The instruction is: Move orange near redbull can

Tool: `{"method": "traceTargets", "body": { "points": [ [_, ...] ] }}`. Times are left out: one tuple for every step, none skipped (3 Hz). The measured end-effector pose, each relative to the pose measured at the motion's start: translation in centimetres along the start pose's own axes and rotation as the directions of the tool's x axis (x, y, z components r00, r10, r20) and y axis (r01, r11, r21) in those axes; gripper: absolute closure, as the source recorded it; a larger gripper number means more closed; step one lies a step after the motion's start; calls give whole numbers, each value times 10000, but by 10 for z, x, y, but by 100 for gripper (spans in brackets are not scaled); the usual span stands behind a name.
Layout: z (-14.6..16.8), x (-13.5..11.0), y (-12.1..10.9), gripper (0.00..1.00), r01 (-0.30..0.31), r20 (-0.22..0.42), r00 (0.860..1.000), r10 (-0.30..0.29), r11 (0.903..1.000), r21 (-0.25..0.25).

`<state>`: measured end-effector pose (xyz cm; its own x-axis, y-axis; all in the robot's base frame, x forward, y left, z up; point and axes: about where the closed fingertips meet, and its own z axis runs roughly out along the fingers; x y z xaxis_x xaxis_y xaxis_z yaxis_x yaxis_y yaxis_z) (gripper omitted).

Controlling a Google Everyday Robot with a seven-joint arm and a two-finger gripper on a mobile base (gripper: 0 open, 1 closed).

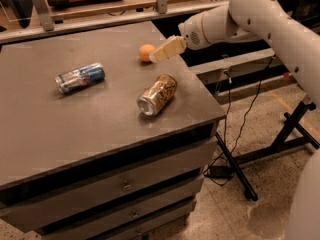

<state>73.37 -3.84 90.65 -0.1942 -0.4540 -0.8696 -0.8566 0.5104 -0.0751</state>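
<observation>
Orange (145,52) sat near the table's (75,129) far right edge, with open tabletop between it and the redbull can (80,77). The gripper (159,55) was just beside the orange; whether it was open could not be told.

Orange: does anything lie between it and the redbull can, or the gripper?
Nothing visible. The gripper is close beside the orange, and nothing lies on the way to the redbull can; the gold can lies nearer the front edge, off that line.

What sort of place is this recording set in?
Probably a lab or workshop: a grey drawer cabinet, a power cable trailing over bare speckled floor, a metal equipment stand. The gripper hangs beside the orange.
</observation>
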Motion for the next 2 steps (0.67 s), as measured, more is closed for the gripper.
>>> {"method": "traceTargets", "body": {
  "points": [
    [18,7,-13,0,334,56,9994,-334,9994,-66],
    [40,10,-16,0,667,208,9976,-656,9962,-565]
  ]
}}
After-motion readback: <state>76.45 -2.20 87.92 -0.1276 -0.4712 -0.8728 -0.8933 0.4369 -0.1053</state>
